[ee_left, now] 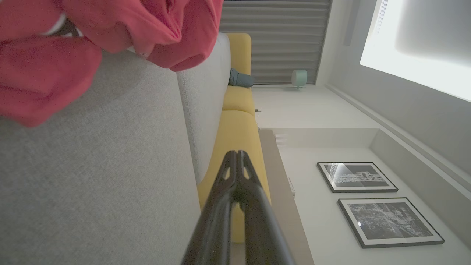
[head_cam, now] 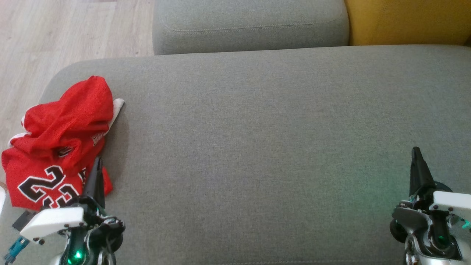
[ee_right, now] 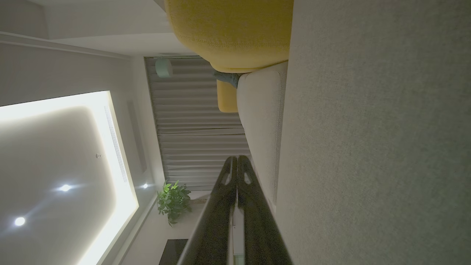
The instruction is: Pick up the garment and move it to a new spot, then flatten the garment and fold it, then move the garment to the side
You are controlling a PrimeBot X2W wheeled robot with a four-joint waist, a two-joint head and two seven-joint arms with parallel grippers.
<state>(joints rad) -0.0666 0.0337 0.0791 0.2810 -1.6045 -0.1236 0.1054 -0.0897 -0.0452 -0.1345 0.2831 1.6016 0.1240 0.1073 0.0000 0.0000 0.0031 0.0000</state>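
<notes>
The garment [head_cam: 60, 143] is a red jersey with black-and-white numbers, lying crumpled at the left end of a grey sofa cushion [head_cam: 265, 147]. Its red folds [ee_left: 84, 40] fill the upper left of the left wrist view. My left gripper [head_cam: 97, 162] hovers at the lower left, its dark fingers pressed together and shut on nothing, tip over the jersey's near right edge. In its own view that gripper [ee_left: 235, 152] points past the cushion [ee_left: 99, 176]. My right gripper [head_cam: 416, 150] stands shut and empty over the cushion's right side, fingers [ee_right: 237, 159] together.
A second grey cushion [head_cam: 250, 25] and a yellow one [head_cam: 408, 20] lie behind the main cushion. Wooden floor [head_cam: 55, 33] shows at the far left, past the cushion's rounded corner. Framed pictures [ee_left: 357, 176] and a potted plant [ee_right: 173, 200] stand in the room.
</notes>
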